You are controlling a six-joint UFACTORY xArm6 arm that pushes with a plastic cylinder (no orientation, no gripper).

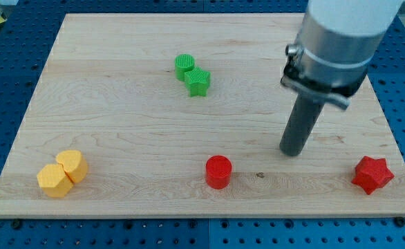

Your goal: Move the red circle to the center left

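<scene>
The red circle (218, 171) sits on the wooden board (119, 104) near the view's bottom, a little right of the middle. My tip (293, 151) rests on the board to the right of the red circle and slightly above it, about a hundred pixels away, not touching it. The rod rises from the tip to the grey arm body (341, 34) at the view's top right.
A red star (372, 174) lies at the bottom right. A green circle (184, 66) and a green star (198, 82) touch each other above the middle. A yellow hexagon and a yellow heart sit together at the bottom left.
</scene>
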